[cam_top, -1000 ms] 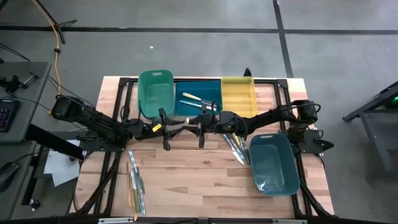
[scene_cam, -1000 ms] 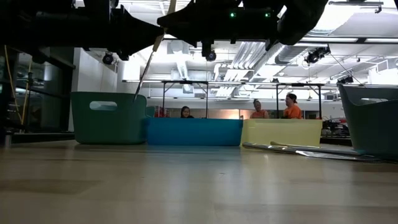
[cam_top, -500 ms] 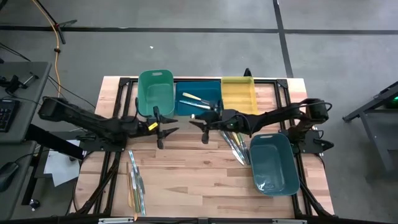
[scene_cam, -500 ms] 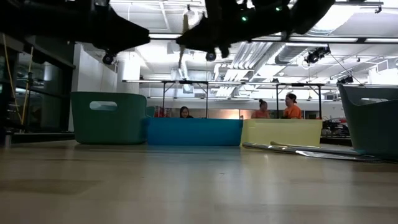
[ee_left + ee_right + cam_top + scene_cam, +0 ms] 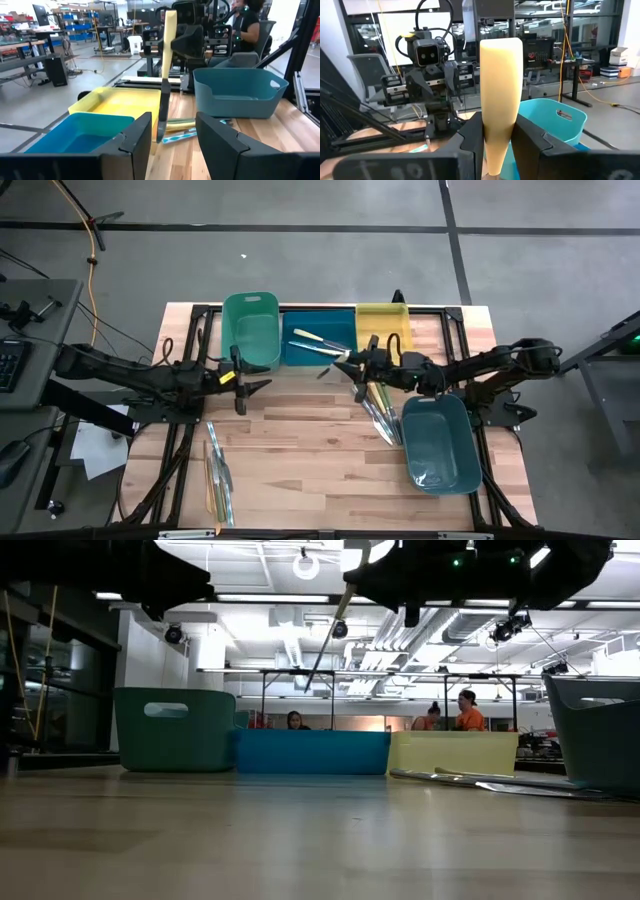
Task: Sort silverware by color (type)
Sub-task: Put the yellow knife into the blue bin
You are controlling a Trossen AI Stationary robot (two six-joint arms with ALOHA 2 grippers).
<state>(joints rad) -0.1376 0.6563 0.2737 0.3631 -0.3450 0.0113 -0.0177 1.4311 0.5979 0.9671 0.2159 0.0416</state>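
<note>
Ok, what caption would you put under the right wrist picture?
Right gripper holding a pale yellow-handled utensil upright, left arm facing it.

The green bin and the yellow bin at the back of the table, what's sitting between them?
Between the green bin and the yellow bin sits a blue bin holding a few utensils; the high view shows it best.

One camera looks straight down, one level along the table (image 5: 300, 470), and both wrist cameras face each other.

Green bin (image 5: 251, 328), blue bin (image 5: 318, 338), yellow bin (image 5: 384, 332), apparently touching.
</note>
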